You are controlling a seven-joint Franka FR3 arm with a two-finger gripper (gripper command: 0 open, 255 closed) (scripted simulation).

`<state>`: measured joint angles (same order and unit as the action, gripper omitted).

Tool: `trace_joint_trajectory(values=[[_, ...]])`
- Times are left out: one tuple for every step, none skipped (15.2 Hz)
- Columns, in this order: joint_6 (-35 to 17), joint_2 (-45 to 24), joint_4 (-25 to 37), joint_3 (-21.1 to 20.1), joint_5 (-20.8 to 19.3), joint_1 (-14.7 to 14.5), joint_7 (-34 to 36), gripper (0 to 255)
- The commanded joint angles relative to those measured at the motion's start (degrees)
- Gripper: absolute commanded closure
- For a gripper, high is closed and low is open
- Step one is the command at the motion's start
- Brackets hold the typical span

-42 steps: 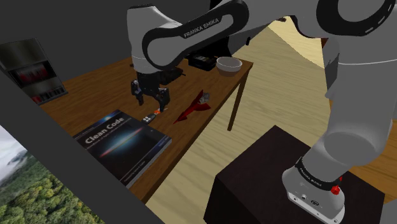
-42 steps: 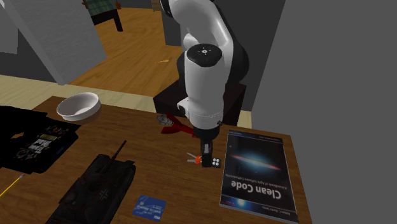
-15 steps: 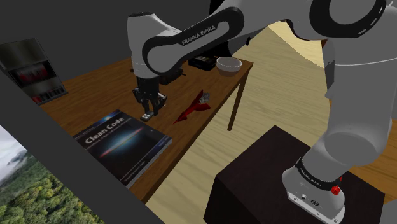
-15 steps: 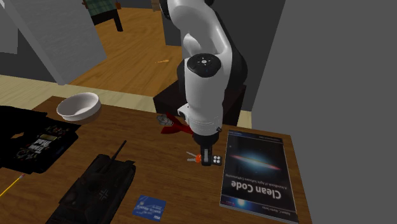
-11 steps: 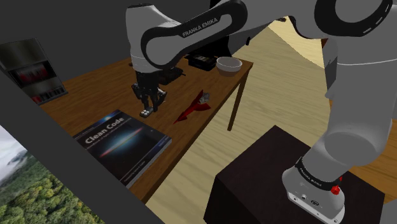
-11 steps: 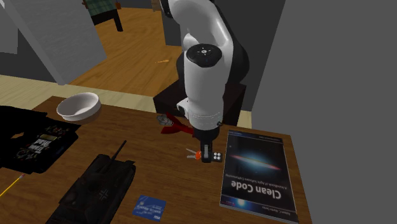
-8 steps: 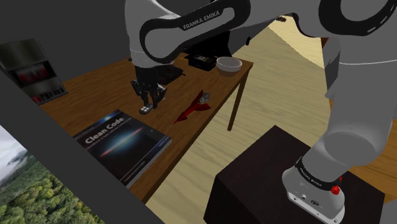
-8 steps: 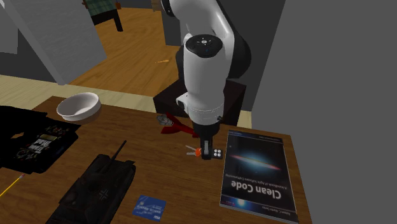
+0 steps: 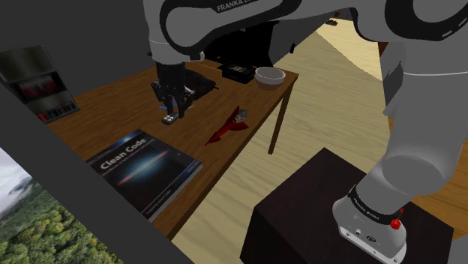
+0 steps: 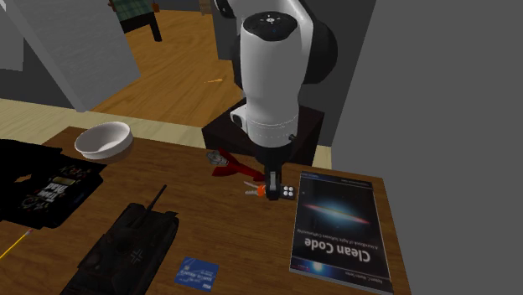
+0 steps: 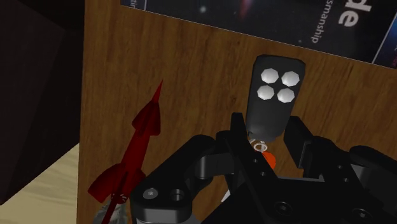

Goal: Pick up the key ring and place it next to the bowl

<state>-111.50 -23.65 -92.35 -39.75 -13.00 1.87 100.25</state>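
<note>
One step is in hand, the carry. In the shoulder view the tool [image 9: 169, 112] hangs over the middle of the bench [image 9: 112, 101], closed narrow on the key ring [image 9: 168, 121], whose black fob dangles just under it and looks clear of the wood. The book [image 9: 142, 169] lies at the bench's near end, the red toy rocket [image 9: 231, 127] lies by the edge facing the stand, and the bowl [image 9: 269, 75] sits at the far corner, well apart from the tool. In the second exterior view the key ring [image 10: 285, 192] hangs just beside the book's [image 10: 339, 222] long edge. The bowl [image 10: 104, 140] stands toward the opposite end of the bench [image 10: 209, 226], with the red toy rocket [image 10: 230, 166] between them along the stand-side edge and a dark model tank [image 10: 130, 239] nearer the other long edge. In the wrist view the fingers [image 11: 238, 137] pinch the fob [image 11: 275, 95] at its ring end, four white buttons showing and an orange tag [image 11: 268, 158] tucked below. The next move, I judge, is to travel along the bench toward the bowl's corner, high enough to pass over the rocket. The tool should then lower to bare wood just beside the bowl without nudging it, and open.
</note>
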Motion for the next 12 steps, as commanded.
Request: trace_joint_trajectory(values=[[1.4, 0.2, 1.3, -0.1, 0.2, -0.1, -0.2, 255], [2.1, 0.4, 1.8, -0.2, 0.4, -0.1, -0.2, 255], [2.8, 0.5, 2.4, -0.3, 0.5, -0.1, -0.3, 255], [3.5, 0.7, 3.0, -0.3, 0.6, -0.1, -0.4, 255], [4.2, 0.8, 3.6, -0.4, 0.7, -0.2, -0.4, 255], [4.9, 0.9, 4.3, -0.5, 0.8, -0.2, -0.5, 255], [5.7, 1.0, 4.9, -0.5, 0.9, -0.3, -0.5, 255], [6.4, 1.1, 5.6, -0.6, 1.0, -0.3, -0.6, 255], [7.1, 1.1, 6.3, -0.6, 1.0, -0.4, -0.6, 255], [7.6, 1.2, 6.7, -0.6, 1.1, -0.4, -0.6, 255], [7.1, 2.3, 5.3, -0.6, 1.8, 1.1, -2.0, 255], [6.7, 3.4, 4.0, -0.5, 2.5, 2.5, -3.5, 255]])
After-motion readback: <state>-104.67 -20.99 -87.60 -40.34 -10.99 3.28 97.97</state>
